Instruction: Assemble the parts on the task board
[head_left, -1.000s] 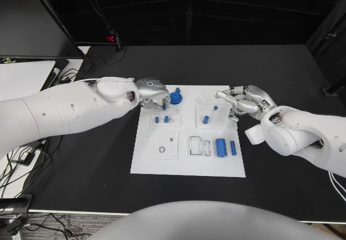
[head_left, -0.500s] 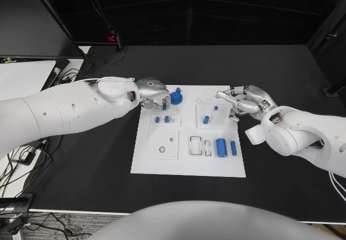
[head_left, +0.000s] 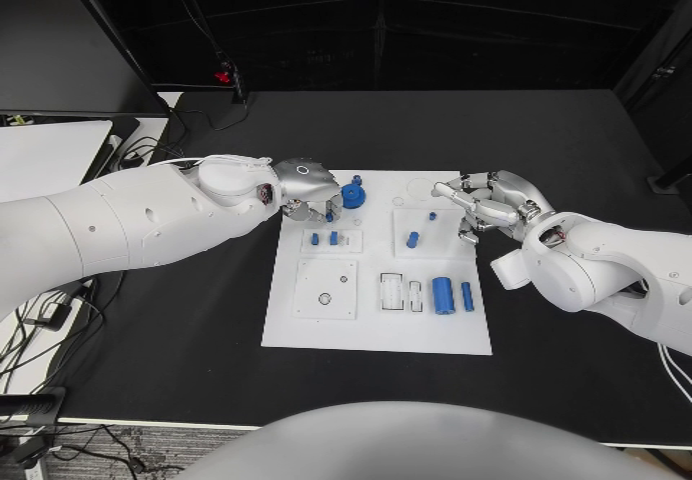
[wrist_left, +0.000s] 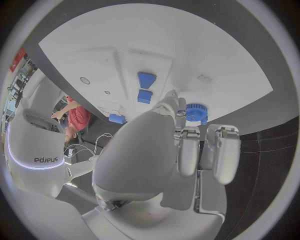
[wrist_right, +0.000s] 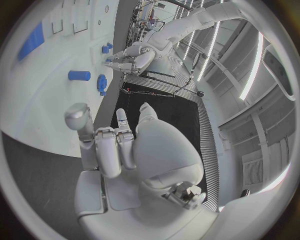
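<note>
The left hand (head_left: 306, 190) sits over the task board's (head_left: 289, 320) far-left corner, at about ten o'clock from the board's middle. Its fingers (wrist_left: 187, 150) are curled down toward the board; whether they hold anything cannot be told. In the left wrist view two fingers hang side by side, just short of a round blue gear-like part (wrist_left: 196, 112). In the head view that same blue gear part (head_left: 351, 193) stands just beside the left hand, at three o'clock from it. A pair of small blue parts (head_left: 323, 239) lies on a raised white square at six o'clock from the hand, close by.

The right hand (head_left: 488, 205) rests at the board's far-right edge, at about two o'clock from the board's middle. Its fingers (wrist_right: 112, 150) are bent and loosely apart, with nothing visibly between them. At nine o'clock from this hand a small blue peg (head_left: 430, 215) and a longer blue part (head_left: 411, 239) stand on another raised white square.

Toward the near side of the board, at about five o'clock from its middle, a large blue cylinder (head_left: 441, 295) and a thinner blue cylinder (head_left: 466, 295) lie side by side. A rectangular slot (head_left: 389, 290) lies just at nine o'clock from them. The board rests on the black table (head_left: 173, 330).
</note>
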